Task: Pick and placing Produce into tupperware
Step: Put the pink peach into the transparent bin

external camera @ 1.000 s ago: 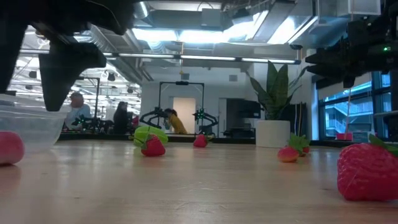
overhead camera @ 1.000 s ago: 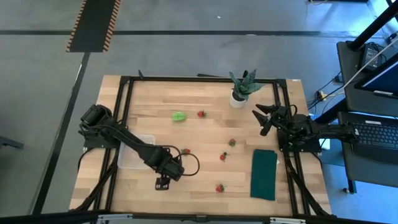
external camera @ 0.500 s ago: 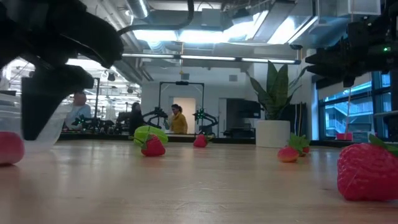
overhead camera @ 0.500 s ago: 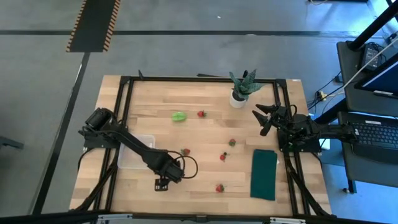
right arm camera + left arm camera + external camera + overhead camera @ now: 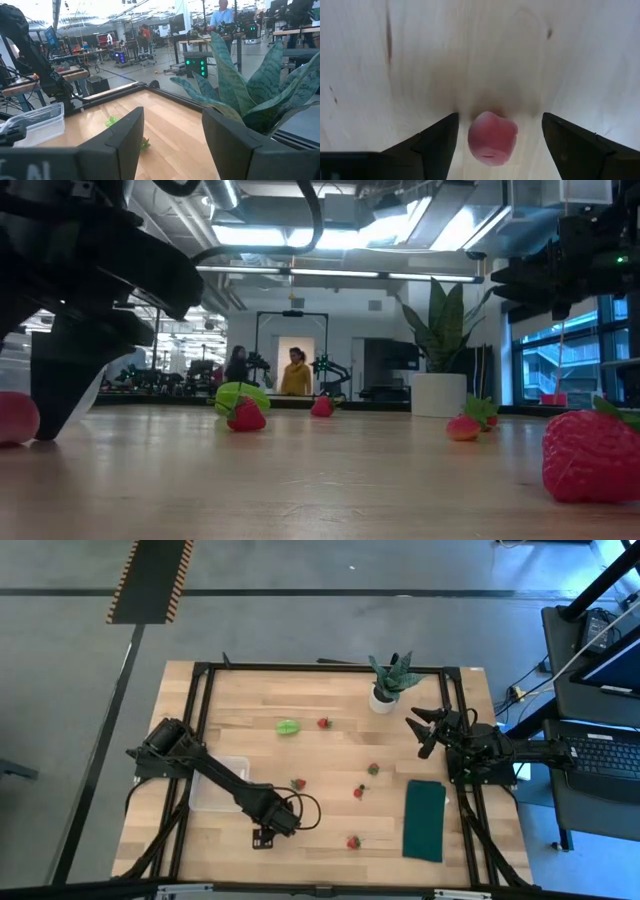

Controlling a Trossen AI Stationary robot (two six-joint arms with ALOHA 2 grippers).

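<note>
The left end effector (image 5: 497,137) hangs straight over a small red strawberry piece (image 5: 492,138) on the desk (image 5: 330,755), fingers open on either side of it, just beside the tupperware (image 5: 218,783), while the right end effector (image 5: 424,730) waits open, well apart

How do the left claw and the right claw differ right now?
The left claw is down at the tabletop near the front edge, while the right claw hangs near the potted plant at the right side. The left claw's open fingers flank a red strawberry piece without touching it; the right claw's open fingers have nothing between them. Neither holds anything.
</note>
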